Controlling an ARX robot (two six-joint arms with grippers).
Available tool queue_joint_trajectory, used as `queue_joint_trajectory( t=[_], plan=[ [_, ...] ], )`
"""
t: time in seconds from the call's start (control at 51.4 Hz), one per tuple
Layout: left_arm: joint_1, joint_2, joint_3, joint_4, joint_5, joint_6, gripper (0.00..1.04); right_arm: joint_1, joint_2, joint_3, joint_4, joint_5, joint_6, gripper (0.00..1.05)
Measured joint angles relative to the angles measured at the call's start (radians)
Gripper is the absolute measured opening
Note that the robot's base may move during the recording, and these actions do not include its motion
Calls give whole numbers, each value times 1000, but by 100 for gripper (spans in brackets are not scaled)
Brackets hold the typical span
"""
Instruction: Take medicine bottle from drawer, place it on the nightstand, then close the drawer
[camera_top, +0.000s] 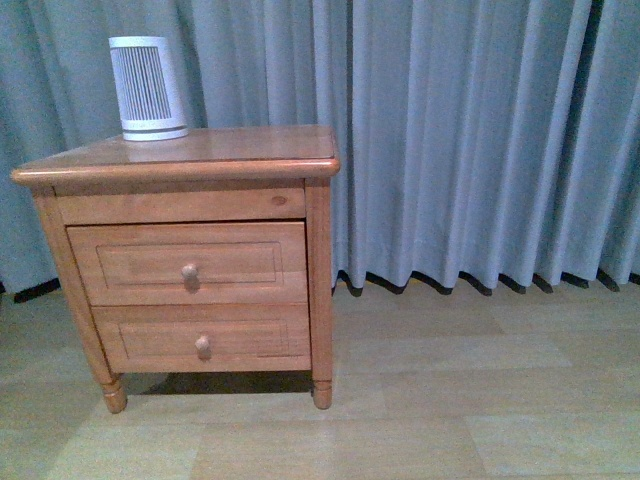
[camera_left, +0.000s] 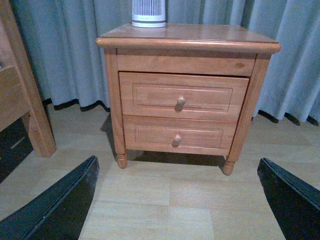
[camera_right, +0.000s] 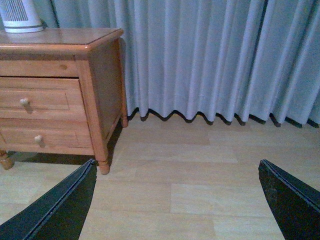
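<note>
The orange-brown nightstand (camera_top: 200, 160) stands at the left of the front view, against the curtain. Its upper drawer (camera_top: 130, 262) is shut, with a round knob (camera_top: 190, 272) at its middle. The medicine bottle is hidden. In the left wrist view the nightstand (camera_left: 195, 42) faces me squarely, drawer (camera_left: 150, 95) and knob (camera_left: 181, 101) ahead. My left gripper (camera_left: 180, 200) hangs open above the floor, well short of the cabinet. The right wrist view shows the nightstand (camera_right: 100, 75) off to one side, and my right gripper (camera_right: 177, 200) is open over bare floor. Neither arm shows in the front view.
A large white ribbed cylinder device (camera_top: 147, 88) sits at the back left of the nightstand top. A lower, shallower drawer (camera_top: 140, 342) is shut below. Grey curtains (camera_top: 470, 140) hang behind. A plain wooden bed frame (camera_left: 20, 100) stands beside the cabinet. Pale wood floor (camera_top: 450, 400) spreads in front.
</note>
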Motion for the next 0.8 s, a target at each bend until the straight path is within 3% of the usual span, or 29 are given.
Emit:
queue_joint_trajectory(
  t=[0.234,0.351,0.428,0.643,0.798],
  plan=[
    [0,0,0,0,0,0,98,0,0,0,0,0,0,98],
    [57,184,94,-131,215,-102,98,0,0,0,0,0,0,98],
    [64,415,190,-16,271,-154,98,0,0,0,0,0,0,98],
    [48,968,443,393,261,-177,98,0,0,0,0,0,0,98],
    [8,1328,584,581,239,-193,98,0,0,0,0,0,0,98]
  ],
)
